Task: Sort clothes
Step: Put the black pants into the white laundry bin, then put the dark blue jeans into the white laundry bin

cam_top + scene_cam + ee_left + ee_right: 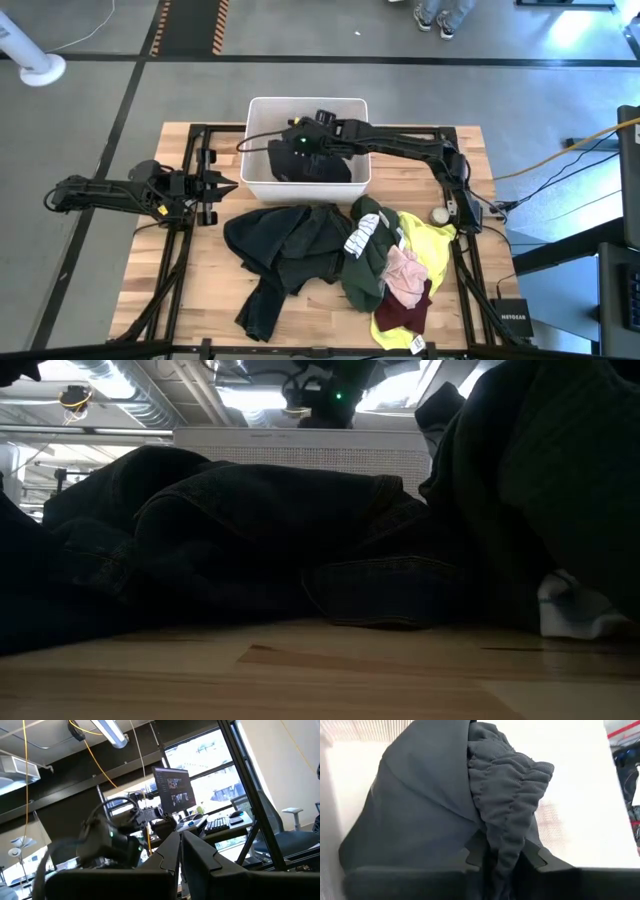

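Observation:
My right gripper [300,140] is over the white bin [258,110] at the table's far side, opening on a dark grey garment [312,165] that lies inside the bin. The other clothes lie heaped on the table in front of the bin. They are a black denim piece [280,245], a dark green one [370,262], a neon yellow one [432,245], a pale pink one [405,275] and a maroon one [405,315]. My left gripper [225,185] waits shut at the table's left, raised and touching nothing. My right gripper is opening, with the dark grey garment's gathered, ribbed band [507,827] between its two fingers [475,852]. The fingers slant downward into the bin from above. The rest of the garment [415,805] spreads out below the fingers inside the bin's white walls.
The low view is filled by the black denim piece [250,540] and the green garment [540,480], with the bin's wall [300,448] behind them. Bare wood shows along the table's near edge [190,300]. A small round object [439,214] lies by the right arm's base.

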Motion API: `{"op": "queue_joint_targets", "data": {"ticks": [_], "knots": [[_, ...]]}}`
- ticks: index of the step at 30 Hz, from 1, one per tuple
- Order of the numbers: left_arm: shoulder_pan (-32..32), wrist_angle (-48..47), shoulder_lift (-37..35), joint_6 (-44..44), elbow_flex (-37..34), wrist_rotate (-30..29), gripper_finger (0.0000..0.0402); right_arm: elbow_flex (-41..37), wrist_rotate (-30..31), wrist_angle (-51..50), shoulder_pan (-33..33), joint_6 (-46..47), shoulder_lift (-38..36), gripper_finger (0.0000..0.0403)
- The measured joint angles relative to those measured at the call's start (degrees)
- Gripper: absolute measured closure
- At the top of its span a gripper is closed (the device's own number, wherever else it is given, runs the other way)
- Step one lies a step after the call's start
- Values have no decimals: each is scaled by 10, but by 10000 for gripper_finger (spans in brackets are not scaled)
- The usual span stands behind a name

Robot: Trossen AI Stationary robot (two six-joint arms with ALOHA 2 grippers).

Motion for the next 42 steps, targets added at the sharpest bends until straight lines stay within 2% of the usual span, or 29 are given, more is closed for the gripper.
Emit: {"op": "queue_joint_targets", "data": {"ticks": [7, 13, 18, 24, 32, 38, 42], "knots": [[0, 0, 0, 0, 0, 0, 389, 7, 11, -29, 0, 20, -2, 243], [0, 0, 0, 2, 0, 0, 389, 79, 12, -100, 13, 19, -5, 193], [0, 0, 0, 3, 0, -7, 389, 158, 12, -177, 58, 11, -6, 188], [0, 1, 0, 48, 0, -32, 389, 140, -71, -203, 143, 43, -45, 194], [0, 1, 0, 41, 0, -34, 389, 139, -123, -231, 278, 92, -48, 194], [0, 6, 0, 46, 0, -57, 389, 132, -116, -210, 351, 153, -40, 194], [0, 4, 0, 42, 0, -61, 389, 91, -48, -208, 384, 184, -31, 194]]}}
